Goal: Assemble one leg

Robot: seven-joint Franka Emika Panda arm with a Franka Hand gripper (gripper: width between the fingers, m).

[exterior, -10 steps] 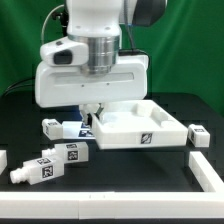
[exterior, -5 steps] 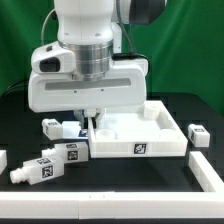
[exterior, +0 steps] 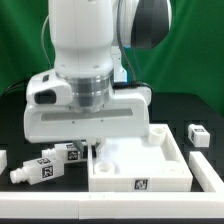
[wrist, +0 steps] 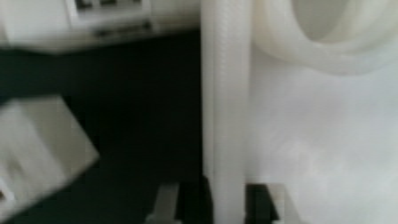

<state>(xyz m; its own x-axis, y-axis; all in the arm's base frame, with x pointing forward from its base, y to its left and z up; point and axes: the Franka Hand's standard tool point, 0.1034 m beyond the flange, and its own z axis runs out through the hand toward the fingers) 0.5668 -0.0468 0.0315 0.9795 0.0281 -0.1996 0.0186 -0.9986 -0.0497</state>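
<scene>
The claw (exterior: 95,149) hangs under the arm's broad white hand, partway along the panel's (exterior: 115,180) wall on the exterior view's left. In that view the hand hides most of it. The wrist view is clearer: the two dark fingers (wrist: 175,206) stand on either side of one thin upright wall of the panel (wrist: 222,90), pressed against it with no gap showing. The claw (wrist: 221,206) is therefore nearly closed and grips that wall. A round corner hole (wrist: 338,40) lies just beside the gripped wall, inside the panel.

None of the legs is held. The nearest leg (exterior: 70,152) lies on the black surface (exterior: 65,192) just beside the panel, on the exterior view's left, close to the claw. A second leg (exterior: 40,168) lies further out on that same side, tilted, with its tag marks facing up. A third leg (exterior: 200,135) sits apart from the panel on the exterior view's right, near its far corner.

A white bar (exterior: 40,207) lies on the surface in front of the panel, towards the camera.
</scene>
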